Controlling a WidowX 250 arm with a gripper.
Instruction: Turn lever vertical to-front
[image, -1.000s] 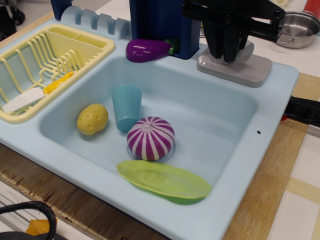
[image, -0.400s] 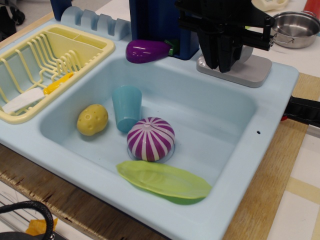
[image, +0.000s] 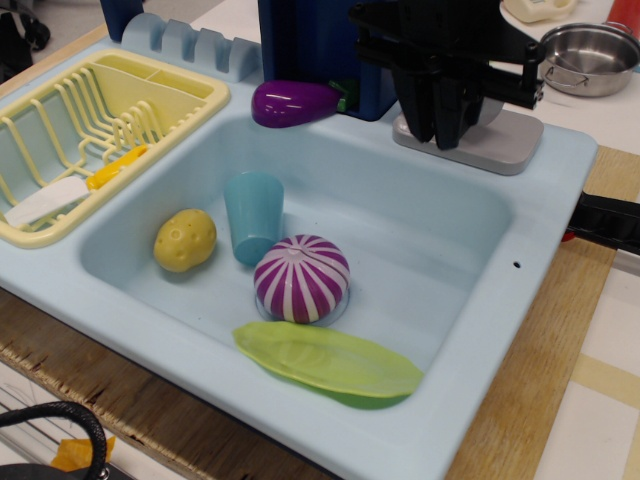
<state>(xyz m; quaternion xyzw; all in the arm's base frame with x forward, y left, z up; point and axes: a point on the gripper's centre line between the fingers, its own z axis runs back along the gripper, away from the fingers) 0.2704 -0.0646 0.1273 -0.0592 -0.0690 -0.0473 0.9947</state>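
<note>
My black gripper (image: 441, 138) hangs fingers-down over the grey toy faucet at the sink's back rim. Its fingertips reach down to the left part of the flat grey faucet base plate (image: 515, 146). A rounded grey part of the faucet (image: 490, 106) shows just right of the fingers. The slim grey lever is hidden behind the gripper. The fingers stand close together, but I cannot tell whether they grip anything.
The light blue sink (image: 470, 235) holds a blue cup (image: 253, 213), a yellow potato (image: 185, 239), a purple striped onion (image: 301, 277) and a green leaf (image: 330, 360). A purple eggplant (image: 295, 101) lies on the back rim. A yellow dish rack (image: 110, 125) is at left, a metal pot (image: 590, 55) at back right.
The gripper has moved slightly lower over the faucet. The things in the sink have not moved.
</note>
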